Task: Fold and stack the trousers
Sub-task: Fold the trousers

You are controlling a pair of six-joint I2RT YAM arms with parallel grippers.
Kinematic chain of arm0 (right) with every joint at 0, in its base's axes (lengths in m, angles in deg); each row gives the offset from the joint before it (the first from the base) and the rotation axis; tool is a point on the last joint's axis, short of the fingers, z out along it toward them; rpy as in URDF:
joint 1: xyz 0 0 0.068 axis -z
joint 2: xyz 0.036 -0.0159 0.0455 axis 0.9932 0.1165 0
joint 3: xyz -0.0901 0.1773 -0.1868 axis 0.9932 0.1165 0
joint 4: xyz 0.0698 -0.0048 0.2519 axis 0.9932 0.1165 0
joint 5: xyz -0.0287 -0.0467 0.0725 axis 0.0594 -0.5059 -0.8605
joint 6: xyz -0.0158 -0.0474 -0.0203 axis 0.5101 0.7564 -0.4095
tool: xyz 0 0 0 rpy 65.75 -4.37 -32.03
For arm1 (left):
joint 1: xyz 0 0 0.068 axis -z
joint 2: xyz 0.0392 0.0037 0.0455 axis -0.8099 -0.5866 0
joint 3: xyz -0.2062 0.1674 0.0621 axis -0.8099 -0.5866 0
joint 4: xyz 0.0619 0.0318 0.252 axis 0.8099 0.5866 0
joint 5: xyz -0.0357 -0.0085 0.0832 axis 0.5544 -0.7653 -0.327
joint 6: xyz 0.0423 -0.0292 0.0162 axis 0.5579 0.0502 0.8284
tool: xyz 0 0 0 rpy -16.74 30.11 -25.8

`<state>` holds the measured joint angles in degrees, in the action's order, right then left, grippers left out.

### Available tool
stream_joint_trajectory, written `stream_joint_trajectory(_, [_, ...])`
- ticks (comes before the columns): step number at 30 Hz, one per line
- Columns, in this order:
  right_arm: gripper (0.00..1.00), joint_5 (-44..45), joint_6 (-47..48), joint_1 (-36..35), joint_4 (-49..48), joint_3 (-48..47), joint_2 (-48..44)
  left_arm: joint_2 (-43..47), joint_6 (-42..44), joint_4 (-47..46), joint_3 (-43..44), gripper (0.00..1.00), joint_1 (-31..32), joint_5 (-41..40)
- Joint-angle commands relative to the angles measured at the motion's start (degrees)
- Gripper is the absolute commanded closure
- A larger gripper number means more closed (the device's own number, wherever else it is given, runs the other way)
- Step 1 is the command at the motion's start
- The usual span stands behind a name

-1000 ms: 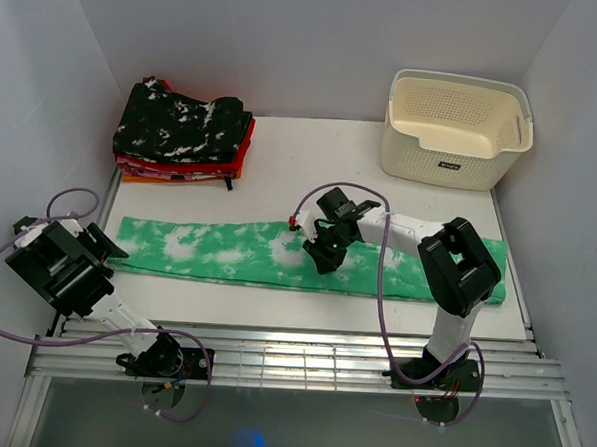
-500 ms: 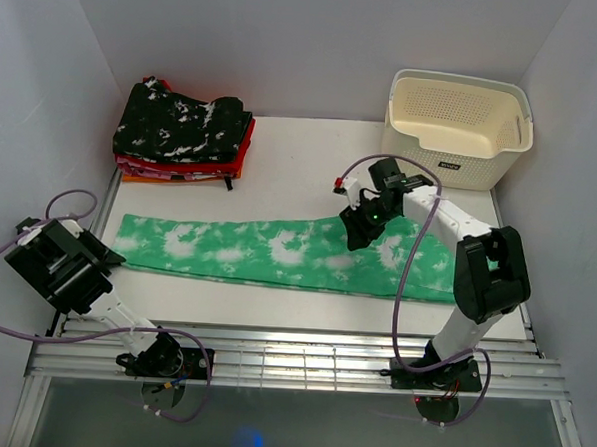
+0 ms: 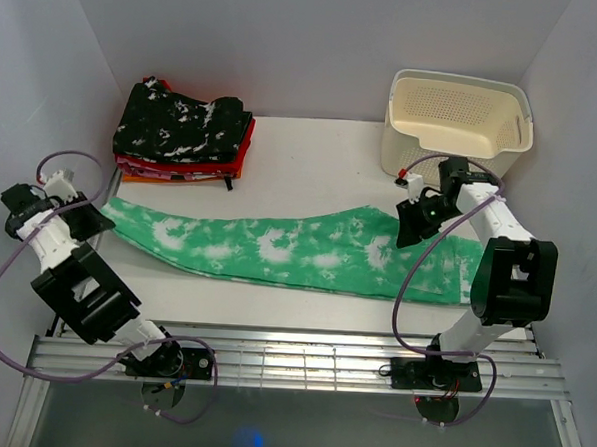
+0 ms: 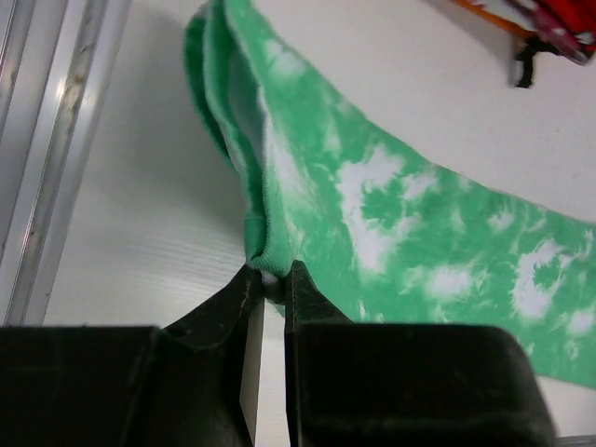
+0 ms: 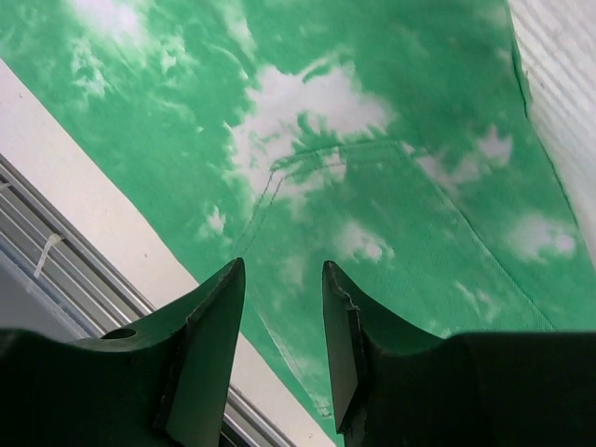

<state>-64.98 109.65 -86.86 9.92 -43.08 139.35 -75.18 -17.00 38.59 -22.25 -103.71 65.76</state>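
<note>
The right arm has swung outward toward the right end of the trousers point(image 3: 297, 248), which lie as one long strip across the table point(image 3: 311, 174); cross-folding and stacking remain. At the far left, the left tool point(image 4: 273, 276) pinches the cuff; the right tool point(image 5: 281, 270), arm stretched forward, hovers over the wide end, jaws apart and empty.

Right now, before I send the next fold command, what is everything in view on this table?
trousers: one, green with white tie-dye, spread left to right across the middle of the table
folded clothes stack: one, black white-speckled piece on top, red and orange beneath, far left corner
basket: one, cream, far right corner
table: one, white, under everything
left gripper: one, black, shut on the trousers' left end
right gripper: one, black, open over the trousers' right end
</note>
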Motion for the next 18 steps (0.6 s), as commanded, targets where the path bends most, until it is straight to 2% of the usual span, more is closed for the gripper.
stream_joint_trajectory(1, [0.55,-3.32,3.62,2.23,6.29,0.6,-1.25,9.68,5.82,-1.0,-0.78,1.0,4.52,6.77])
stream_joint_trajectory(4, [0.56,-4.9,2.83,2.32,6.2,1.48,-1.25,16.09,6.53,-1.52,-3.24,1.0,10.41,10.37])
stream_joint_trajectory(8, [0.57,-7.01,1.86,2.41,6.2,1.74,0.07,21.9,5.21,-3.11,-5.79,1.0,22.08,11.17])
stream_joint_trajectory(14, [0.58,-8.33,1.34,2.67,6.03,2.8,0.69,22.88,-2.51,-7.67,-7.9,1.0,33.95,10.91])
stream_joint_trajectory(18, [0.59,-8.07,1.33,2.76,6.11,3.41,1.13,22.0,-9.02,-14.86,-10.27,1.0,42.84,10.03])
